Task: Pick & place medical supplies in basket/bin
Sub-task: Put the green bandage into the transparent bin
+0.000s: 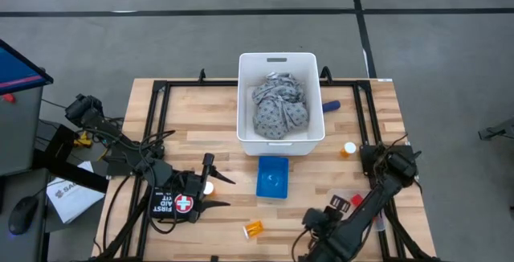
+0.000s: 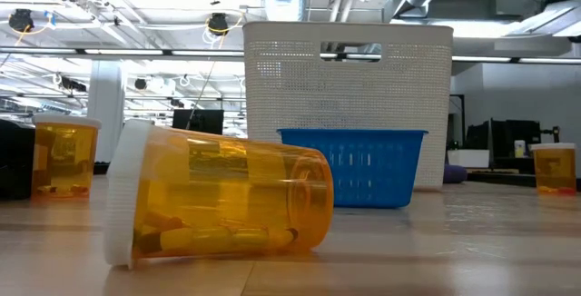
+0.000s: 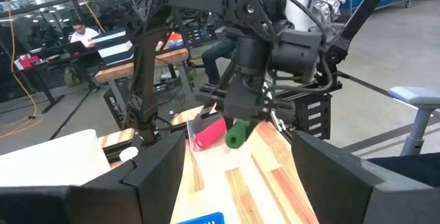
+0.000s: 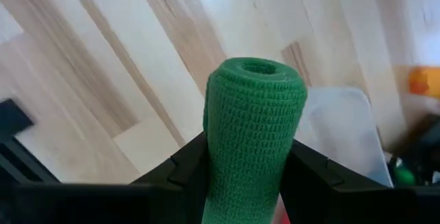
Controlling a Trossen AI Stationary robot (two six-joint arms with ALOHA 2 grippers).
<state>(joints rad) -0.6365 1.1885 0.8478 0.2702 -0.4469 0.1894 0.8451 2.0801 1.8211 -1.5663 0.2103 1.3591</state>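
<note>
The right gripper (image 4: 251, 162) clamps a ribbed green roll (image 4: 252, 124) upright between its fingers, at five o'clock on the plank table (image 1: 201, 117). The left gripper (image 1: 215, 190) gapes wide, empty.

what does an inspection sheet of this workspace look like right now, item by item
surface: wooden table, bare planks across the middle
job's things: grey patterned cloth inside the white bin; blue basket in front of it; orange pill bottle lying on its side near the front edge, another standing right of the bin; blue roll beside the bin
clutter: first aid pouch under the left arm
grippers: right gripper fingers closed on a green wrap roll; left gripper open, holding nothing
cables: black bundles along the left arm
surroundings: grey floor; a seated person at a desk
</note>
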